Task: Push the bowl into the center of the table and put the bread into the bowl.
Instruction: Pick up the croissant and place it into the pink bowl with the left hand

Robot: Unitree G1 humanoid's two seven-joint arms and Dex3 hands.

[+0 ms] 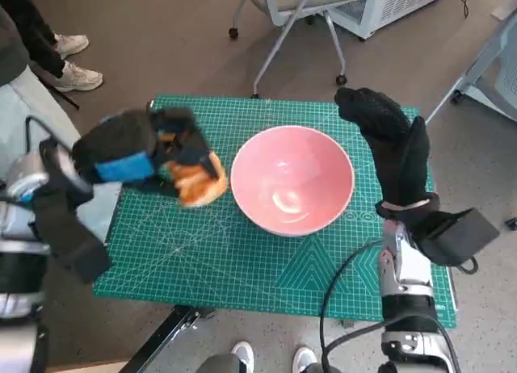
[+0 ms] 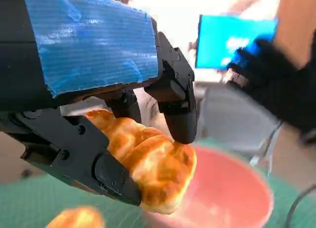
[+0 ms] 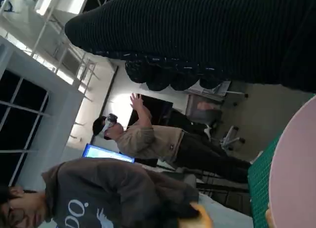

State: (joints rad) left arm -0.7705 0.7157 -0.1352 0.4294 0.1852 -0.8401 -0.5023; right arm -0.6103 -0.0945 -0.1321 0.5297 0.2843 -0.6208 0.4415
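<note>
1. Right forearm, nearest the lower edge of the head view, rises beside the table's right side.
2. Right hand: gloved, raised over the right edge of the green cutting mat, fingers apart and holding nothing; it stands just beside the bowl's right rim, apart from it.
3. Pink bowl: upright near the middle of the mat, nothing visible inside.
4. Left hand: blue-taped back upward, just left of the bowl.
5. Bread: a golden-brown glazed roll pinched between the black fingers above and the lower finger beneath; its free end projects past the fingertips toward the bowl's rim, at the bowl's left side and not inside it.
6. A second orange piece, blurred, lies below the held bread in the left wrist view.
7. Farthest: chair legs and a person's shoes on the floor beyond the table.
</note>
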